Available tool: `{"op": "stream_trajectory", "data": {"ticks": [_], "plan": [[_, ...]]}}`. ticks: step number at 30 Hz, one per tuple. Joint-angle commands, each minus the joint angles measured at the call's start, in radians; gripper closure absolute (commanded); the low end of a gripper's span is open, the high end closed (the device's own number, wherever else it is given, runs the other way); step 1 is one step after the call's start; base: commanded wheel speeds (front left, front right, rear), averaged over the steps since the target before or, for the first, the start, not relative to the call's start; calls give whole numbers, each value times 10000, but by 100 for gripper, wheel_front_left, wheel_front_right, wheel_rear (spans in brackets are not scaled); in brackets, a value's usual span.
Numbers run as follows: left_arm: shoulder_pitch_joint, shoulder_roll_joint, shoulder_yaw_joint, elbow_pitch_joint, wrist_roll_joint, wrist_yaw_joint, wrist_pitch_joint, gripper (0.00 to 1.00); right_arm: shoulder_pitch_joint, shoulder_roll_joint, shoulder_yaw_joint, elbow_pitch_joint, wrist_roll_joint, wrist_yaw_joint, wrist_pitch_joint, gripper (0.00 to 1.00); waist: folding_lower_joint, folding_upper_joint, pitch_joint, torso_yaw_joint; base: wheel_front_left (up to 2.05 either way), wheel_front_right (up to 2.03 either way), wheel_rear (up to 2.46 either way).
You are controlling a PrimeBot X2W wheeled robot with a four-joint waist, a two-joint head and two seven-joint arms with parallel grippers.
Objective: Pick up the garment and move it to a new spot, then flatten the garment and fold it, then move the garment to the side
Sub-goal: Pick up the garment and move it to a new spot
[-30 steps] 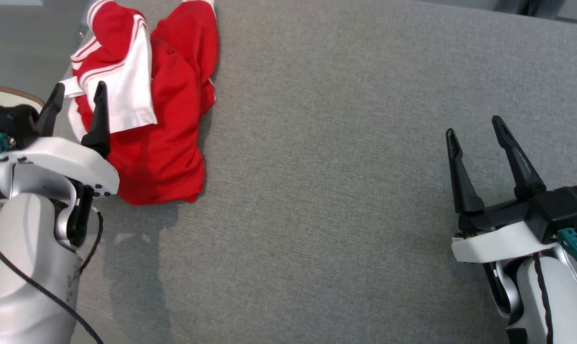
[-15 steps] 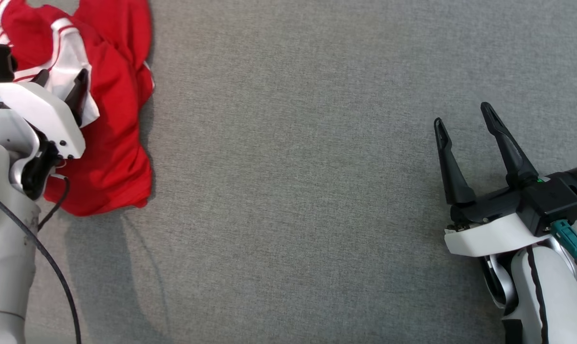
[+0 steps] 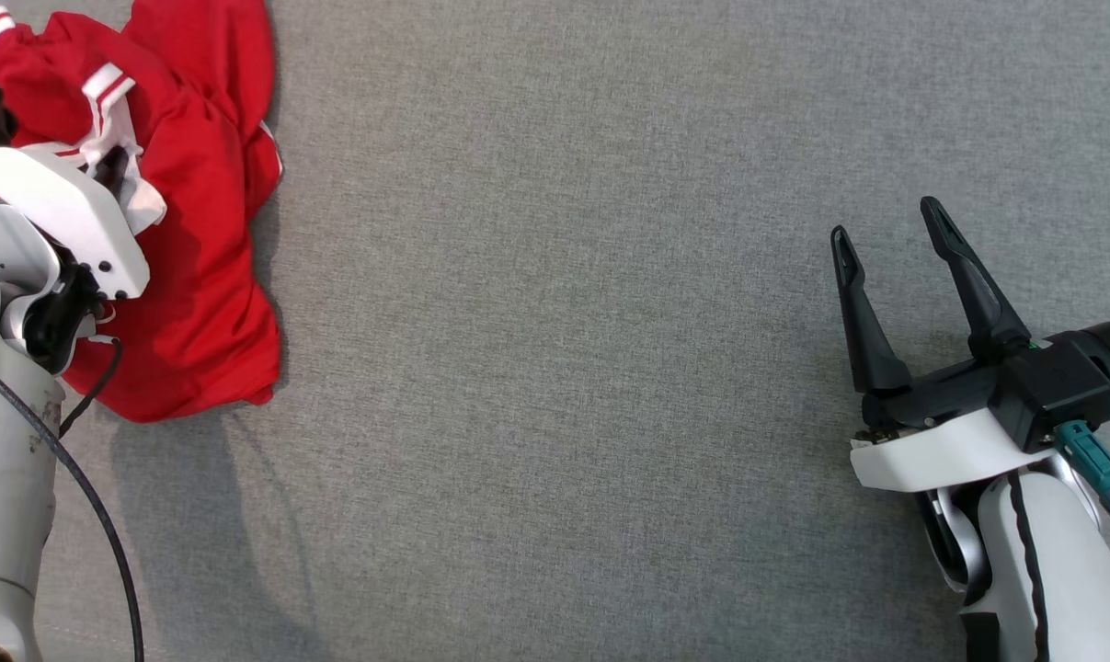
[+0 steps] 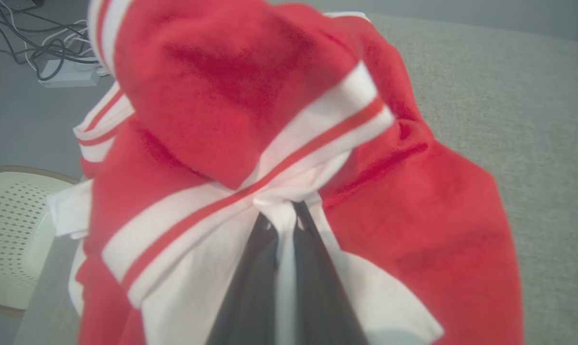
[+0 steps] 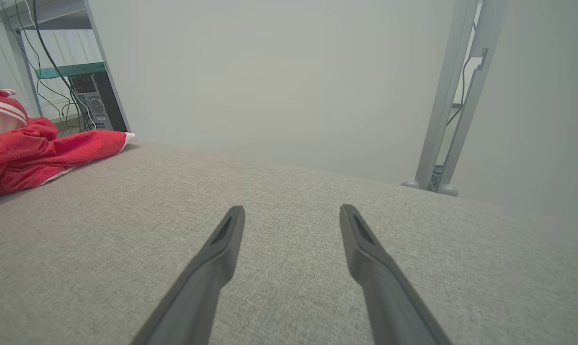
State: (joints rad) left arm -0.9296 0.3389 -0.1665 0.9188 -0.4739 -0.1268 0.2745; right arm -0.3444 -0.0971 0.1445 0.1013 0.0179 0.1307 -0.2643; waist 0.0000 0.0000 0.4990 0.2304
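Note:
A crumpled red garment (image 3: pixel 196 276) with white striped trim lies at the far left of the grey cloth-covered table (image 3: pixel 564 368). My left gripper (image 3: pixel 113 167) sits on top of it, shut on a bunched white fold. In the left wrist view the two dark fingers pinch that white fabric at the left gripper (image 4: pixel 284 213), and the garment (image 4: pixel 221 96) puckers around the pinch. My right gripper (image 3: pixel 886 221) hovers open over bare table at the right, far from the cloth. In the right wrist view the right gripper (image 5: pixel 291 210) holds nothing, and the garment (image 5: pixel 30 148) lies far left.
Beyond the table's left edge stand a cream perforated seat (image 4: pixel 11 230) and floor cables with a power strip (image 4: pixel 63 74). A metal frame post (image 5: pixel 442 110) and a computer tower (image 5: pixel 90 108) stand past the far edge.
The head camera has swung, shifting the whole picture left. My left gripper came down onto the garment and shut on the white fold, bunching it. The right gripper stays open.

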Motion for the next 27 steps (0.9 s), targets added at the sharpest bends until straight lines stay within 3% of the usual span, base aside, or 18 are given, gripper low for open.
{"op": "stream_trajectory", "data": {"ticks": [1,6,17,23,27], "plan": [[-159,84,-15,32,-63,-49,-184,100,-115,-17,-13,2,22,1,-5,0,0,0,-90,43,0,0,0],[-261,218,153,-64,67,323,-1551,100,-87,26,23,82,76,1,-5,0,0,0,-444,100,0,0,0],[-210,306,278,-849,329,696,-4138,100,321,158,-31,269,263,1,-5,0,0,0,-1789,193,0,0,0],[114,189,383,-2453,196,486,-5113,100,659,296,-124,293,412,1,-4,0,0,0,-2705,100,0,0,0],[580,-23,556,-4056,202,736,-5320,100,961,379,-225,235,496,1,-4,0,0,0,-3240,-63,0,0,0]]}}
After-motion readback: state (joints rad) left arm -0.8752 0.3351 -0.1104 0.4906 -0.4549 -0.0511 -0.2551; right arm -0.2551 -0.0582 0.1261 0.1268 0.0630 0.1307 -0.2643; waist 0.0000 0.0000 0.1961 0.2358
